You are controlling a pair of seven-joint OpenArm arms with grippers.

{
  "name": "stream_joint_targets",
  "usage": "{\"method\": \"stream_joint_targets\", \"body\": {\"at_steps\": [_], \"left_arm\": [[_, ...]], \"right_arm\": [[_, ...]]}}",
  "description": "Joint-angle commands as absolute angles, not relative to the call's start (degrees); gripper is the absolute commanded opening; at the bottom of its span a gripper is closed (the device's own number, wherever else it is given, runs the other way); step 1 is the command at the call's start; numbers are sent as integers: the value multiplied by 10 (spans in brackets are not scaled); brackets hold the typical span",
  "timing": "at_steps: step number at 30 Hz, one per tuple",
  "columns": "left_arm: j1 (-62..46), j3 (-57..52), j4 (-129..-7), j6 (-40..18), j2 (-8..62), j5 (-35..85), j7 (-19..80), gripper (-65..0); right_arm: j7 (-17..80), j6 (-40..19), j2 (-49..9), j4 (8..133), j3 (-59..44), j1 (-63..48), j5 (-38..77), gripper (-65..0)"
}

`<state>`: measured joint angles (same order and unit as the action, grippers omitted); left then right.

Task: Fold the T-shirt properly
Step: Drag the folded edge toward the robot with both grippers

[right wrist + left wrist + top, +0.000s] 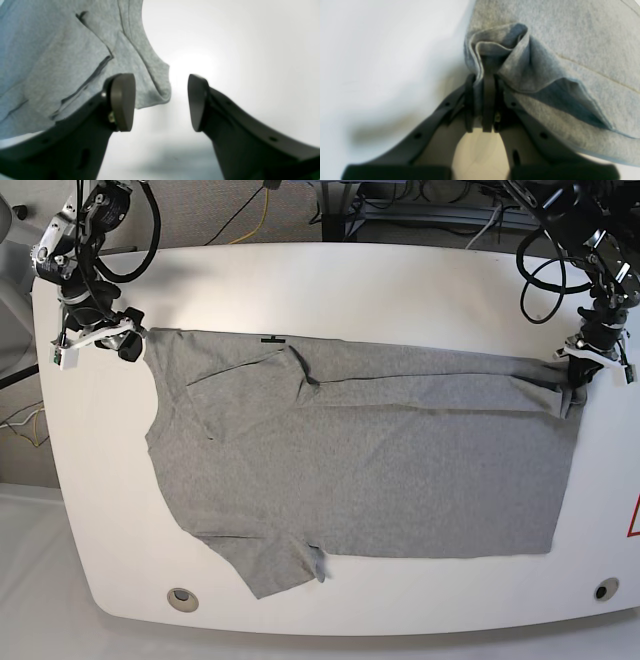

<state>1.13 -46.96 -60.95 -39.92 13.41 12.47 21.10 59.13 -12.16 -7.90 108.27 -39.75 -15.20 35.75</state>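
Note:
The grey T-shirt (pixel 370 470) lies spread across the white table (pixel 330 290), its dark neck label (pixel 272 338) on the far edge. One sleeve (pixel 275 565) sticks out toward the near edge. The far part is folded over, with creases running across. At the right end, my left gripper (pixel 578 376) is shut on a bunched corner of the T-shirt (pixel 495 52), the cloth pinched between the fingers (pixel 488 100). My right gripper (pixel 160 102) is open at the shirt's far-left corner (pixel 155 82). One finger (pixel 122 100) sits over the cloth, the other (pixel 197 100) over bare table.
Round holes (pixel 182 598) (pixel 606 589) sit near the table's front corners. Cables (pixel 540 270) hang off both arms. Floor and equipment legs lie beyond the table's far edge.

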Motion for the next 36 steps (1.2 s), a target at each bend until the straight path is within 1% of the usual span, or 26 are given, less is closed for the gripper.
{"method": "stream_joint_targets", "body": {"at_steps": [1,7,15,30,36], "left_arm": [[16,-471,-618,-400,144,124,210,-627],[8,-471,-618,-400,144,124,210,-627],[8,-471,-618,-400,144,124,210,-627],[7,-470,-618,-400,145,124,210,-627],[8,-470,-618,-400,145,124,210,-627]], "right_arm": [[581,-124,-80,1091,-405,-144,362,-331],[581,-124,-64,1059,-427,-132,362,-331],[581,-127,-62,1005,-429,-122,362,-331],[559,-128,-61,988,-425,-122,363,-331],[557,-128,-61,963,-405,-116,363,-330]]}}
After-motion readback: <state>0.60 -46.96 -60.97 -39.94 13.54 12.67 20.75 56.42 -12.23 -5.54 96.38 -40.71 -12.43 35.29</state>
